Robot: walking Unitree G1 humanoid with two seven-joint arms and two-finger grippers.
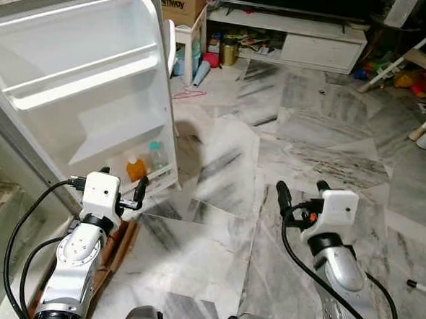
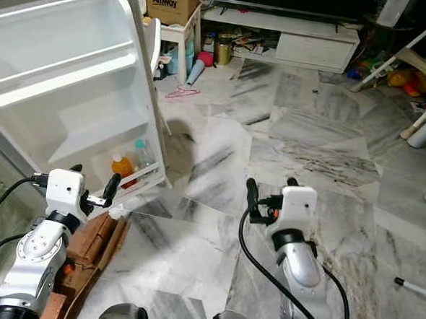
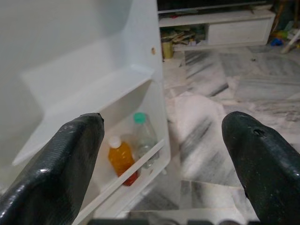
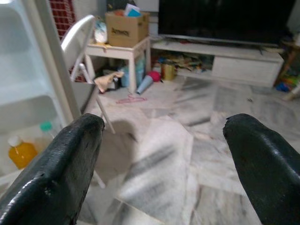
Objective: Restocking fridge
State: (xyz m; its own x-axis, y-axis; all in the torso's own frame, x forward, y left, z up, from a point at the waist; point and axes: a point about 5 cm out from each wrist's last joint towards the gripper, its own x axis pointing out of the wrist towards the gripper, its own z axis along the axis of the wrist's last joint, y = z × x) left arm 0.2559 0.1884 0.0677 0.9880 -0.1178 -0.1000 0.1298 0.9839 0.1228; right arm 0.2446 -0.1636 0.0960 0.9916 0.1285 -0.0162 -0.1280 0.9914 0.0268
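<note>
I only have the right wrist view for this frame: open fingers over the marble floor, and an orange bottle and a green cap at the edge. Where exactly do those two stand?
Observer: The orange bottle and a clear green-capped bottle stand side by side in the bottom shelf of the open fridge door, behind its rail.
Operator: Where is the left gripper?
Observer: The left gripper is just in front of that shelf, fingers open, holding nothing.
Operator: Anything on the floor near it?
Observer: A brown folded thing lies on the floor beside the left arm.
</note>
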